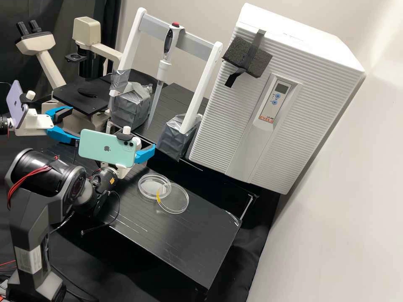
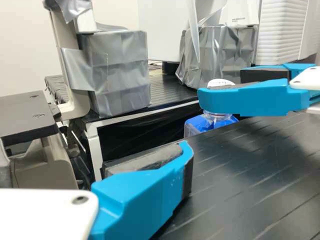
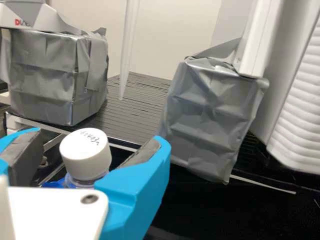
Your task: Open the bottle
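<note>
A black laboratory bench (image 1: 189, 239) fills the foreground, with a white pipette stand (image 1: 201, 84) rising at its back on two feet wrapped in grey tape. The bottle (image 2: 210, 122), blue-bodied with a white cap (image 3: 85, 147), stands just in front of the stand, roughly between the two taped feet and low against the edge of the bench top.

The right gripper (image 3: 92, 142) straddles the bottle at the neck, just under the cap. Its blue fingers are spread a little wider than the cap, and a gap shows on one side, so it frames the bottle without clamping it. The left gripper (image 1: 69, 123) hangs well off to the side of the stand, with its fingers wide apart and nothing between them.

The step in hand looks like the first grasp, with the cap not yet loosened. The next move probably calls for the right fingers to close squarely on the neck (a skewed pinch could tip so narrow a bottle). The left gripper would then need to come in over the cap, grip it, and twist it off.
</note>
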Robot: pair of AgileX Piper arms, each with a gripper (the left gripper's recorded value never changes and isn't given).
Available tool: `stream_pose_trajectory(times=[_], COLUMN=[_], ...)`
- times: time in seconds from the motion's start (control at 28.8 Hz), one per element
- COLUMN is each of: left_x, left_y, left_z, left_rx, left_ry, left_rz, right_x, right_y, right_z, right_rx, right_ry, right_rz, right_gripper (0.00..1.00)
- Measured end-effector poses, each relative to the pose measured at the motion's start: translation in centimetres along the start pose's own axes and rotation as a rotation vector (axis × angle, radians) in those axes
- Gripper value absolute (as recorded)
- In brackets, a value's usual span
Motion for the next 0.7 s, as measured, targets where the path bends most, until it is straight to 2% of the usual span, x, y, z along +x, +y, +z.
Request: stream_pose_trajectory(times=[0.42, 0.7], left_x=[0.07, 0.07], left_y=[0.04, 0.04], left_z=[-0.03, -0.03], left_rx=[0.001, 0.001], left_ry=[0.002, 0.002], left_rz=[-0.004, -0.004], right_x=[0.00, -0.04], right_y=[-0.08, -0.58], right_z=[-0.11, -0.77], right_rx=[-0.001, 0.000], right_ry=[0.005, 0.029], right_rz=[-0.004, -0.021], right_gripper=[0.00, 0.00])
